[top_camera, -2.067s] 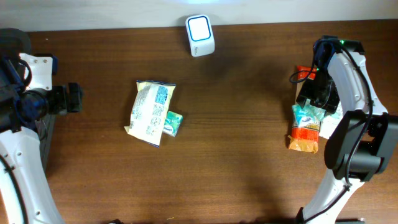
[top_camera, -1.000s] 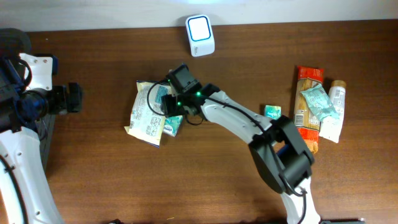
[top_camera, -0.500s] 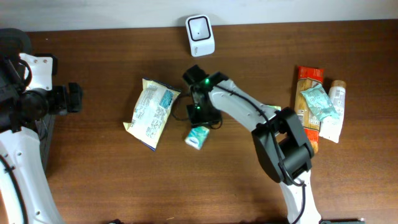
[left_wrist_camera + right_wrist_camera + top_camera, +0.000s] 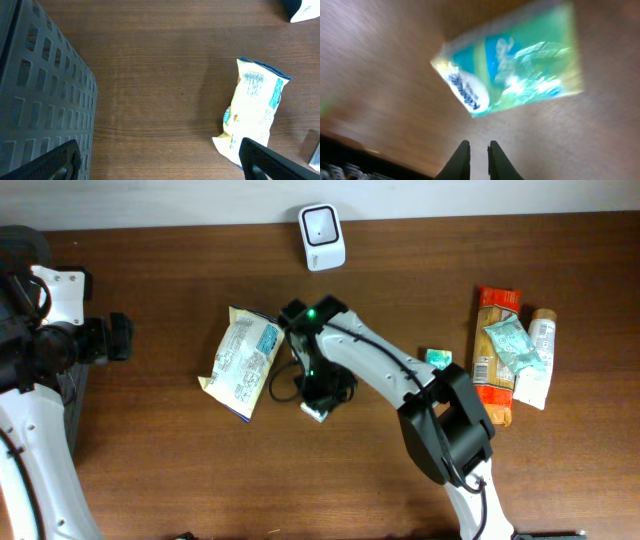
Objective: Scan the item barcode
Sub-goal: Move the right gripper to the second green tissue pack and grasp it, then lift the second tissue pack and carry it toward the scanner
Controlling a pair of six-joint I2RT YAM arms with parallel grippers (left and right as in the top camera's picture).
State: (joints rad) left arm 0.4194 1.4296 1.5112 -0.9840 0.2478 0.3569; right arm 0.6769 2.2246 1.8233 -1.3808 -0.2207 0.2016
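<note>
The small green-and-blue soft plastic pack [image 4: 515,60], apparently pocket tissues, lies flat on the brown wooden bench [image 4: 150,470] near the middle, just right of the yellow-and-white crinkly snack bag [image 4: 243,360] and not touching it. From overhead only its pale corner shows under the right arm.

The right pincer [image 4: 476,145] hovers just above the pack, fingers drawn almost together with nothing between them; the pack is not gripped. The left pincer [image 4: 157,147] stands wide open and empty at the far left, beside the dark mesh basket [image 4: 40,100].

The pack looks light and squashy, and its glossy film is likely slippery. A hard pinch would probably crumple it and wrinkle any printed code, while a weak one could let it slide out. The best hold is likely across the narrow width, at a short end, leaving the broad printed faces clear. Which face carries the barcode cannot be told; the wrist view is blurred. The white boxy scanner [image 4: 322,224] sits at the far edge, well apart.
</note>
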